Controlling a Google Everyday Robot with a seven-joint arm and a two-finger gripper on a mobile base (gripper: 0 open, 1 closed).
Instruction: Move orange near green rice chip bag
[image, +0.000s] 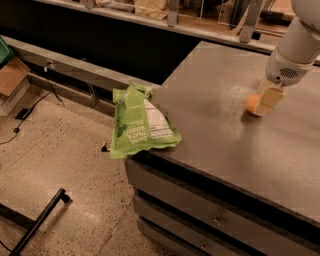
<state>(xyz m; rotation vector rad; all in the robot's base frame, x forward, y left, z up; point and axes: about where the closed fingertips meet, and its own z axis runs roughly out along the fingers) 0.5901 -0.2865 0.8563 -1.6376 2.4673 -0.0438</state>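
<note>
The orange (252, 103) rests on the grey table top (215, 115) at the far right, partly hidden behind my gripper. My gripper (261, 105) hangs from the white arm (295, 55), comes down right at the orange and is down at the table surface. The green rice chip bag (140, 122), lime green with a white label panel, lies at the table's left front corner and overhangs the edge. A wide stretch of table top separates the bag from the orange.
The table has drawers (210, 220) along its front. A speckled floor (65, 170) lies to the left, with a black bar (40, 220) on it. A dark counter with a railing (172, 20) runs behind the table.
</note>
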